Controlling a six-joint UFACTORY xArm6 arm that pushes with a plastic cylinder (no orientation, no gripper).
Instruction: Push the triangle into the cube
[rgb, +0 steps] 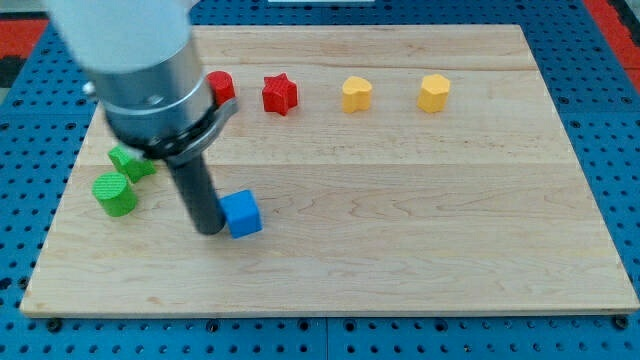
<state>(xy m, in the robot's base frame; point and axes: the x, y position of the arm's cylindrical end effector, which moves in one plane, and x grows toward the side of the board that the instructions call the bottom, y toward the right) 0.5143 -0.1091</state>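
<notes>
A blue cube sits on the wooden board left of the middle. My tip rests on the board right against the cube's left side. No triangle-shaped block shows; the arm's wide body may hide one. A green cylinder and a green block of unclear shape lie to the tip's left.
Along the view's top stand a red block partly hidden by the arm, a red star, and two yellow blocks. The arm's grey body covers the board's top left.
</notes>
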